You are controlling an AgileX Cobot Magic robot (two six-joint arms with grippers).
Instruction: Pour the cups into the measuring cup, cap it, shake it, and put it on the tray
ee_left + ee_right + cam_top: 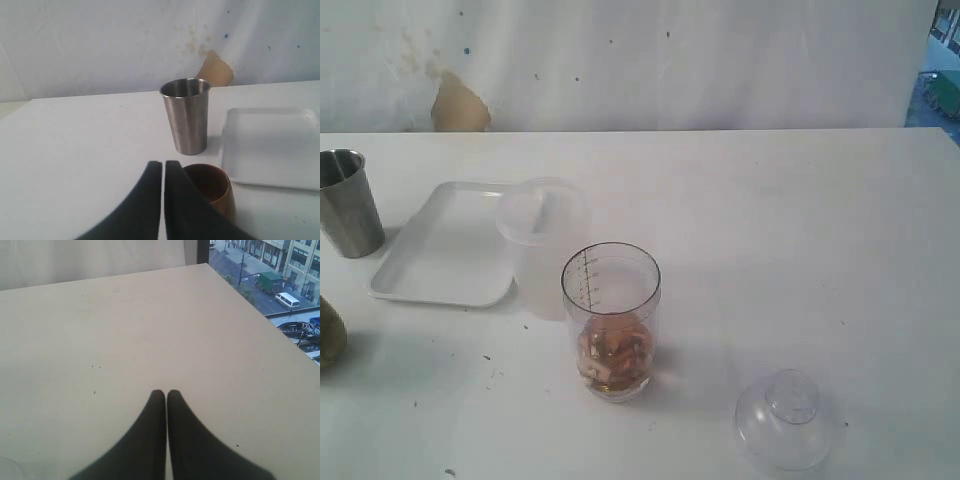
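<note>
Grips nothing in closed-tight left gripper (163, 165) beside small squat brown round cup (214, 189), nor in closed-tight right gripper (166, 393).

I'm looking down at a slant through the exterior camera, across the table (800, 220) toward the back wall (670, 60). My left wrist camera is sitting low and close over the left gripper (163, 162), facing that same wall and sharing the steel tumbler (186, 120) and the tray (270, 145) with the exterior view. My right wrist camera is looking over the right gripper (166, 391) along the table toward a street (270, 280) outside
</note>
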